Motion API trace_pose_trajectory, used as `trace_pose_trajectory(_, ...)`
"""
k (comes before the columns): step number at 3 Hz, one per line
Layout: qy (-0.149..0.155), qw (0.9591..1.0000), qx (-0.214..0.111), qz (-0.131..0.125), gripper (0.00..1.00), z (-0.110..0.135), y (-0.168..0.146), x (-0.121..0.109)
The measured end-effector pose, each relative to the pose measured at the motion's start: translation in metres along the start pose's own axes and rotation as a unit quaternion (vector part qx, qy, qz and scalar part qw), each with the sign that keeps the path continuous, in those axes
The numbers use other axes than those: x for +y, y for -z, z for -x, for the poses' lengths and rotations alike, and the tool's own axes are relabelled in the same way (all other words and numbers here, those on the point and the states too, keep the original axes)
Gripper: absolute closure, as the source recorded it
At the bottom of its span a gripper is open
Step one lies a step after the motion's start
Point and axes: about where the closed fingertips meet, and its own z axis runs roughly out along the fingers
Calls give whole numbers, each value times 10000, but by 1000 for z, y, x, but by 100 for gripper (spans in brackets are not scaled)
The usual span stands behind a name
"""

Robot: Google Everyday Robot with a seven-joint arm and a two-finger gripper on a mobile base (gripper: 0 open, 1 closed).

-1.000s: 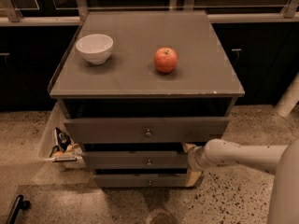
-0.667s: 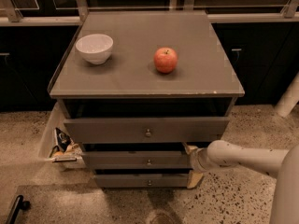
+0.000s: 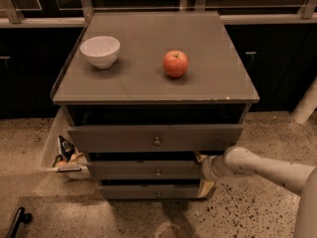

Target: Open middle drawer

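Flooring (image 3: pixel 257 212) of speckled stone is seen nearest, with a dark handled object (image 3: pixel 17 219) lying at its lower left corner. Beyond it a grey cabinet (image 3: pixel 213 73) is set, its three drawer fronts turned toward the camera. The bottom drawer (image 3: pixel 133 192) is found lowest, and directly above it the middle drawer (image 3: pixel 124 170) is placed; its long axis runs from left to right across the view, its low flat front faces the camera, and a small round knob (image 3: pixel 158 172) is fixed at its centre. A dark gap is seen above this front. The gripper (image 3: pixel 204 166) is held against the right end of the middle drawer, carried by a pale arm (image 3: pixel 267 167) that reaches in from the right; it is open. Above, the top drawer (image 3: pixel 114 138) with its taller front is drawn out, so that the middle drawer is overhung by it. To the left of the drawers a pale bin (image 3: pixel 52 148) holding packets (image 3: pixel 67 157) is placed on the floor. On the cabinet's flat top a white bowl (image 3: pixel 100 51) is set at the left and a red apple (image 3: pixel 176 63) near the middle, well apart. A white post (image 3: pixel 304 105) is seen at the right, and dark cupboards (image 3: pixel 277 63) are ranged farthest back.
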Motion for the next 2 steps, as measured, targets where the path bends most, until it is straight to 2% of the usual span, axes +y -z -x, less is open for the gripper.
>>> trace_pose_trajectory(1, 38, 10000, -21, -4, 0, 1, 1, -3)
trace_pose_trajectory(2, 38, 10000, -21, -4, 18, 1, 1, -3)
